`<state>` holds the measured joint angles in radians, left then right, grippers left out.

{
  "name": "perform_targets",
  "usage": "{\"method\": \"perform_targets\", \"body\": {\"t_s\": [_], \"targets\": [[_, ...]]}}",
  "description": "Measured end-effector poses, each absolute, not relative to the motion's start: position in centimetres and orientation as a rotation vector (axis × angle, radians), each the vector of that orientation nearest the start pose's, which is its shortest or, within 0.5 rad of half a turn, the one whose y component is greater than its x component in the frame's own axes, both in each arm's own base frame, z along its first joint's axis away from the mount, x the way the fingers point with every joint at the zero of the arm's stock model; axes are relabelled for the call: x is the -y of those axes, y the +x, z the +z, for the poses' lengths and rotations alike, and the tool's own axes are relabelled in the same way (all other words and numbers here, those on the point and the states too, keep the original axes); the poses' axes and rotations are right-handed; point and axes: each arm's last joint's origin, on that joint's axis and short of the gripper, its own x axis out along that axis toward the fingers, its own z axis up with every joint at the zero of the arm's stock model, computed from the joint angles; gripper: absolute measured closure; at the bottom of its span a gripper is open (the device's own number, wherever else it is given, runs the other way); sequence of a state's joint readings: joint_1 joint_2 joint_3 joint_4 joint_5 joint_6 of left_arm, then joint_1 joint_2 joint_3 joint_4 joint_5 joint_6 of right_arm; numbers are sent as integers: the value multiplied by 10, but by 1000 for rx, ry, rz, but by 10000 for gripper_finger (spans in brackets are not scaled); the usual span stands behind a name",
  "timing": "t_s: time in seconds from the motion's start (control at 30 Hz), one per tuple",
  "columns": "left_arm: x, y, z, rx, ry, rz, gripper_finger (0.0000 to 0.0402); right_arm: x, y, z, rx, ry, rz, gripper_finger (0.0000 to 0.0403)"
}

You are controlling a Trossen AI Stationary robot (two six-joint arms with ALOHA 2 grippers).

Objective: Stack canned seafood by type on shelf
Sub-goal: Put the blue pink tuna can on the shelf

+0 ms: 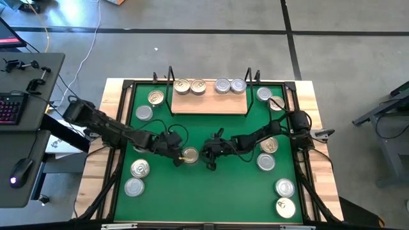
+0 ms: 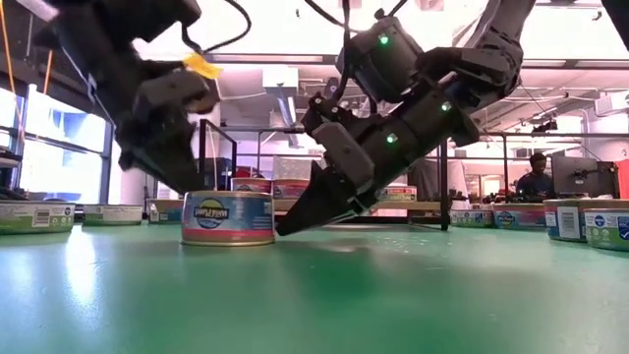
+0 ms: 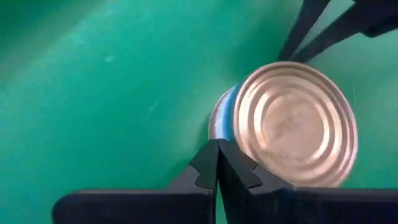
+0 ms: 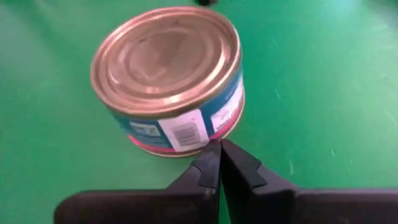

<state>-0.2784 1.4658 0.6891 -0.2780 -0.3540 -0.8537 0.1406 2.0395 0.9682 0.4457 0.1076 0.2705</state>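
Canned seafood lies scattered over the green mat on the bench, with four tins already up on the shelf at the far side — two gold-lidded ones to the left, two silver-lidded ones to the right, each pair side by side in a single layer. One gold-lidded tin stands upright near the mat's middle, blue and pink label visible in the low view. Both arms converge on it. Left gripper sits just beside the tin on its left; the wrist view shows its fingers pressed together, tips at the tin's edge, holding nothing. Right gripper angles down on the tin's other side, near but apart in the overhead view; its fingers are likewise closed tip to tip — empty, pointing at the base of the tin's wall. Loose tins lie down the mat's left edge and right edge. Beyond the bench, a person sits at a monitor.
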Motion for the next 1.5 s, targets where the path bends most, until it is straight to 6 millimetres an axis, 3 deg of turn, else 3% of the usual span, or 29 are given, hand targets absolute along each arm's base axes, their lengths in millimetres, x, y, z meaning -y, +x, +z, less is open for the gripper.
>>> {"method": "perform_targets", "body": {"t_s": [0.17, 0.43, 0.83, 1.2, 1.5], "targets": [[67, 238, 162, -933, -466, 456, 401, -53, 384, 96, -628, 187, -41, 402], [86, 245, 150, -932, -520, 399, 401, -54, 384, 96, -635, 203, 5, 403], [79, 258, 129, -897, -460, 466, 401, -55, 383, 98, -622, 198, 21, 403], [81, 260, 130, -873, -452, 452, 401, -54, 379, 134, -575, 210, 27, 403], [93, 261, 133, -841, -465, 376, 401, -51, 380, 143, -523, 231, -10, 403]]}}
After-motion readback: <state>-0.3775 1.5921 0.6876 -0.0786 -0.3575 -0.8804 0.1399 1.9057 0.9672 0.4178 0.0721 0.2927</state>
